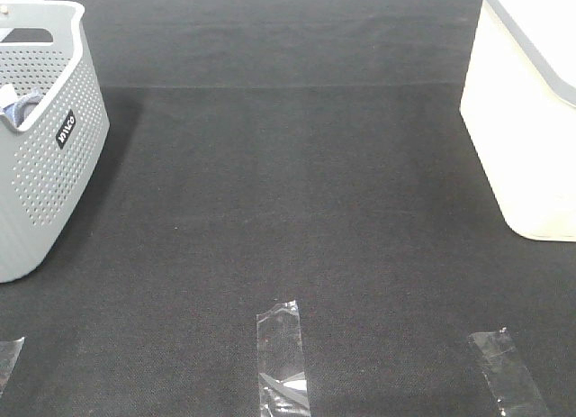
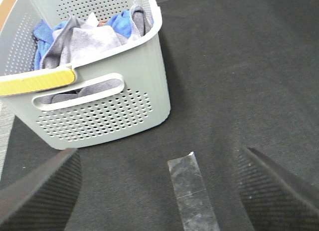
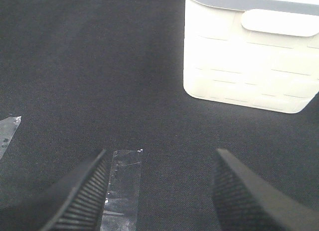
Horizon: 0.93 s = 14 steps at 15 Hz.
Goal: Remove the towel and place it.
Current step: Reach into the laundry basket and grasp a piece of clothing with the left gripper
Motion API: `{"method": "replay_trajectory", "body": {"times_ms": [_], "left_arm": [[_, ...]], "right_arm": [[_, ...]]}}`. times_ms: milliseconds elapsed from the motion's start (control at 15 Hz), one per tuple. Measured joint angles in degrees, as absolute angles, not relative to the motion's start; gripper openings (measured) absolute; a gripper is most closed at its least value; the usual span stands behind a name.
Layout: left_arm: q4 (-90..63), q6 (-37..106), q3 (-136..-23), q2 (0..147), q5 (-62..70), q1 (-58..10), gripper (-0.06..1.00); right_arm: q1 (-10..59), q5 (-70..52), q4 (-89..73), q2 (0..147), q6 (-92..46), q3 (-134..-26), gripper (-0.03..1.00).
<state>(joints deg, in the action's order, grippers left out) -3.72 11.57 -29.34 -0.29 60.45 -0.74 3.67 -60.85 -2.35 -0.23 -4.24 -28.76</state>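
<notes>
The right pincer [image 3: 160,152] (jaws apart) hangs over dark mat [image 3: 99,66] near white bin [image 3: 239,66].

A lab test bench: black mat [image 1: 288,210] marked with tape strips [image 1: 281,354].

grey perforated basket [image 2: 99,116], grey-purple towel [image 2: 94,39], black mat [image 1: 297,192], white bin [image 1: 522,138].

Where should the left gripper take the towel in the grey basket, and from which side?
Probably pinch the bunched grey fold at the top of the towel, coming straight down through the open basket top: walls enclose it all round. Keep clear of the blue cloth beside it.
</notes>
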Motion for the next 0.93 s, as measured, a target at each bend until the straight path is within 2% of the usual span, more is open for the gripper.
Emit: {"method": "replay_trajectory", "body": {"times_ms": [200,467,733,933], "left_arm": [[-2.9,11.6,-29.3,-0.3,60.3,-0.7,0.80],[2.5,11.2,-32.0,4.5,52.1,-0.7,0.67],[9.6,1.8,-34.3,20.6,36.8,-0.7,0.65],[11.9,-1.9,-39.6,35.8,30.1,-0.7,0.65]], "right_arm": [[3.7,-60.8,-2.3,-0.2,-4.2,-28.8,0.58],[3.7,-60.8,-2.3,-0.2,-4.2,-28.8,0.58],[3.7,-60.8,-2.4,-0.2,-4.2,-28.8,0.58],[3.7,-60.8,-2.4,-0.2,-4.2,-28.8,0.58]]}}
